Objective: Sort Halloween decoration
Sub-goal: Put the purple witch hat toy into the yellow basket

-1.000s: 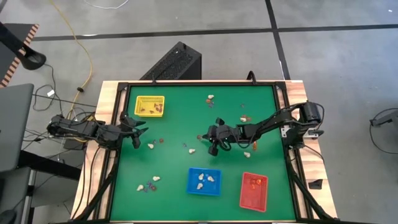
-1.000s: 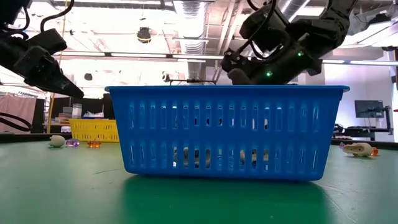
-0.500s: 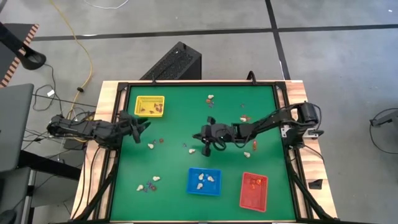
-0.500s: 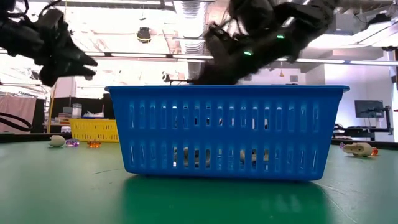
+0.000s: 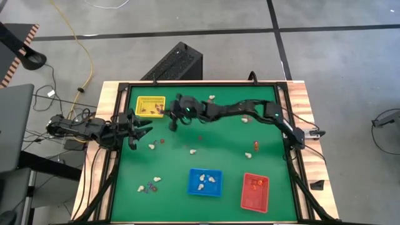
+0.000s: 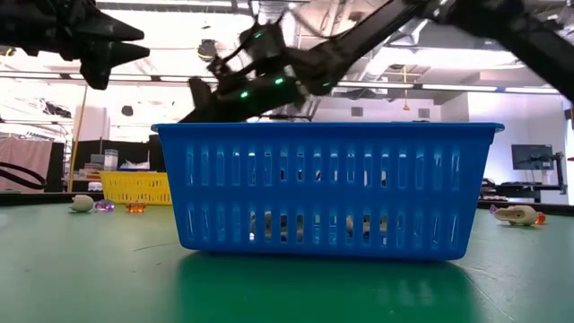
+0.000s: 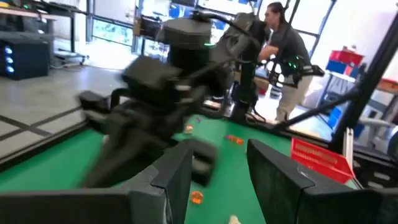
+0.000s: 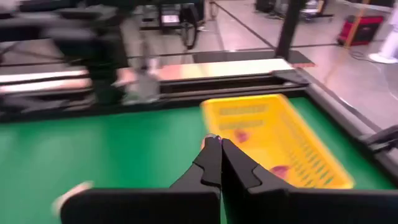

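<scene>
The Halloween decoration lies strewn on the green table: whitish trinkets [image 5: 192, 150] [image 5: 152, 146], an orange one [image 5: 255, 145], and dark ones [image 5: 147, 187] near the left front. My right gripper [image 5: 173, 124] [image 8: 214, 140] is stretched across the table and hovers beside the yellow tray [image 5: 150, 106], shut on a tiny purplish trinket. My left gripper [image 5: 141, 126] [image 7: 217, 155] is open in the air close by, at the table's left side, touching nothing. My right gripper pinches a tiny purplish trinket [image 8: 211, 136] at the very ends of its two fingers. Only a speck of it shows past the tips. The trinket is lifted clear of the table, in front of the yellow tray's right end.
The yellow tray [image 8: 280, 137] holds dark trinkets. The blue tray [image 5: 205, 182] holds whitish ones and the red tray [image 5: 255, 191] orange ones, both near the front edge. More trinkets lie by the far edge [image 5: 212, 97]. A person stands beyond the table [image 7: 289, 56].
My right gripper has swung from the table's middle toward the far left, up and over to the yellow tray, with its fingers shut. My left gripper has risen a little at the left side.
</scene>
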